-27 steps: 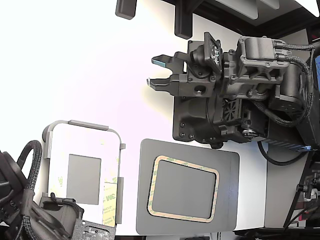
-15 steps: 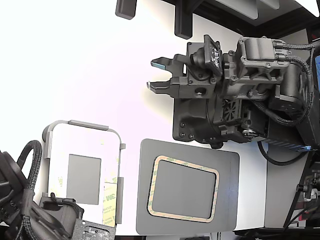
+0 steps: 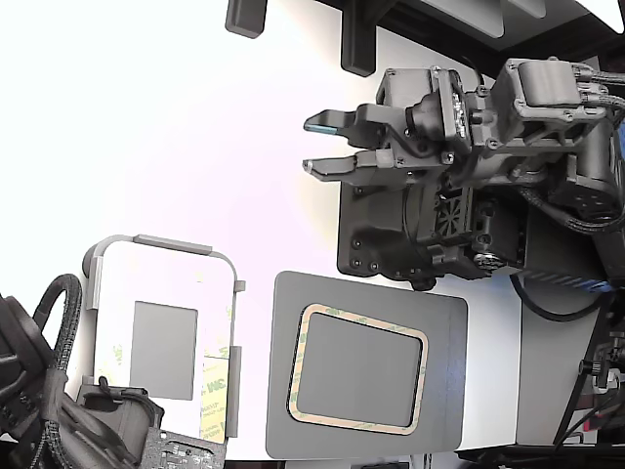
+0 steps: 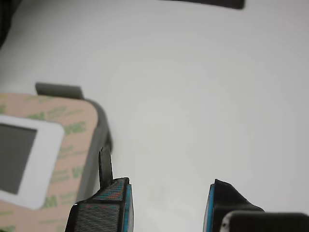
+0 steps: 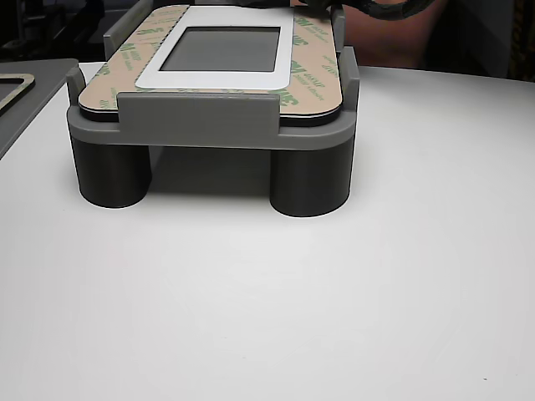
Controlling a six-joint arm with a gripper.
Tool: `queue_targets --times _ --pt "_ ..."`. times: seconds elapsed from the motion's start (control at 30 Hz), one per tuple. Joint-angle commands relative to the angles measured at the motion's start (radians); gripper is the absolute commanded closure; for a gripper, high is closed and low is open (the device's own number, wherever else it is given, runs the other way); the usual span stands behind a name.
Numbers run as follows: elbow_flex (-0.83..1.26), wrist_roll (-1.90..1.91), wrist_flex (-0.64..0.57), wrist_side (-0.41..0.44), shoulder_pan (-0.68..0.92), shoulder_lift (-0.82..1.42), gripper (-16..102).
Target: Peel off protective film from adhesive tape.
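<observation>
Inspector: Where is the protective film (image 3: 214, 395)?

Assessor: On the white panel seated in the grey fixture (image 5: 197, 122), along the panel edge nearer the dark grey plate (image 3: 366, 363) in the exterior view, untouched.

Inspector: And the tool (image 3: 322, 145)?

Assessor: Spread apart with nothing between the jaws, held level over bare tabletop (image 3: 176, 117), well apart from the film.

Inspector: Advice for the approach?

Assessor: In my judgement, come in at a strip end, pinch only the liner, and peel low along its length.

Bright, overexposed lighting

The worktop (image 3: 176, 127) is blown out to white in the exterior view; the wrist view is rendered soft throughout.
</observation>
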Motion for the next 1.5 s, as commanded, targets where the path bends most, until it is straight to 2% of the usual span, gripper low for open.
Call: queue_targets --times 0.0,0.03,0.13,0.3,0.77,1.13,1.47 --pt "-0.034 -0.279 0.003 -0.048 -0.008 0.021 71" --pt "-0.023 -0.321 -0.008 -0.049 -0.005 0.041 96" --pt "-0.009 -0.511 -0.020 -0.064 0.017 0.046 97" --pt "0.044 -0.839 -0.127 0.000 0.106 0.034 97" --pt "-0.060 -1.365 -0.187 0.014 0.215 -0.275 96" --pt "-0.135 -1.583 -0.291 0.107 0.420 -0.520 96" --pt "-0.198 -1.657 -0.354 0.101 0.503 -0.678 96"
